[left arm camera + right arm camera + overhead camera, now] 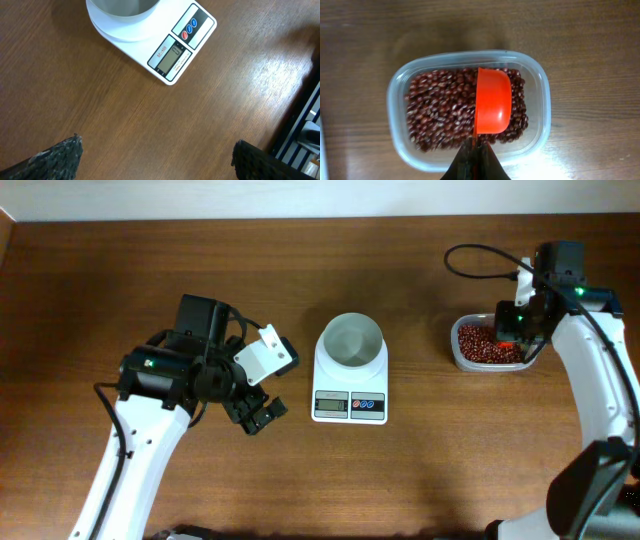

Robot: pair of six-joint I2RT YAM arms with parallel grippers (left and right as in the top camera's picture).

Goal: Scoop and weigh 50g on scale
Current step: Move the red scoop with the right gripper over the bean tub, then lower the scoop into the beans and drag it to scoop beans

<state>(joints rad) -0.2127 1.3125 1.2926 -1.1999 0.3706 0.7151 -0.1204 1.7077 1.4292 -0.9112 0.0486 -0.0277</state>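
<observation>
Hidden: the handle of the orange scoop (pixel 493 107) vanishes between the right jaws at the bottom centre of the right wrist view. The arm covers part of the clear tub (pixel 459 356) from overhead.
Cut off: the left wrist view crops the white bowl (pixel 122 7) at the top edge, and only two dark fingertips (pixel 55 157) poke in at the bottom corners.
Hard to make out: the scale's display (pixel 170 54) is too small to read. I can't tell if the scoop faces up or down. Some striped stuff past the table edge, lower right of the left wrist view, is a blur.
Left jaws: spread as wide as they go, nothing between them, hanging over bare table (pixel 100 110) left of centre in the overhead view.
Right jaws: pinched tight on the scoop's handle, with the scoop's cup lying over the beans (pixel 440 110).
Scale: the scale (pixel 350 385) sits mid-frame overhead, bowl on top, display and buttons toward the bottom of the frame.
Beans: all in the tub at the upper right overhead, well apart from the scale.
Overhead only: both arms at once, and the gap between scale and tub.
Wrist views: the right one shows single beans and the tub's rounded rim (pixel 395 100). The left one shows the red and blue buttons (pixel 189 29).
Table and room: dark brown wood grain with a soft sheen. A pale strip runs along the top edge overhead.
</observation>
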